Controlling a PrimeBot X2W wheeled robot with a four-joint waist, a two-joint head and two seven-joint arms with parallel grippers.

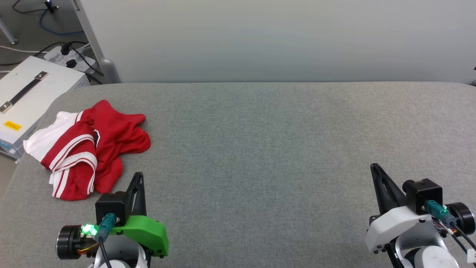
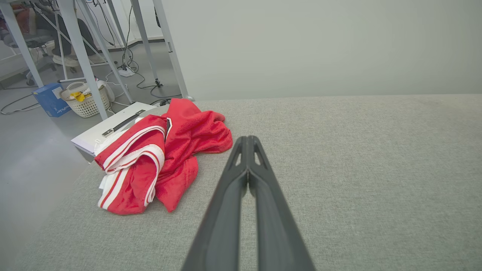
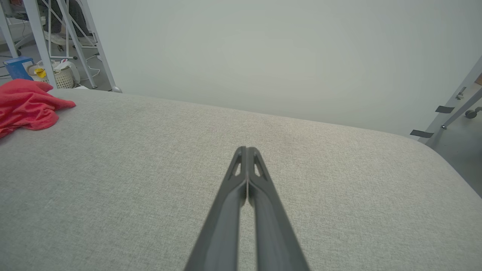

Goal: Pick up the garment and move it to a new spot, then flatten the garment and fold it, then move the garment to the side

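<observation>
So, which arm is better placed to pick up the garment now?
The left. The garment lies crumpled at the left end of the grey surface, just ahead of the left gripper, which is shut and empty. The right gripper, also shut, sits far off at the other end.

Both arms low and well apart, grippers closed.
Left gripper [image 1: 139,175] sits at lower left of the head view, fingers pressed together, pointing up-frame, green wrist cover [image 1: 147,230] behind it. Right gripper [image 1: 373,166] at lower right, fingers pressed together, tips leaning slightly left, white wrist cover [image 1: 390,225] behind it.
</observation>
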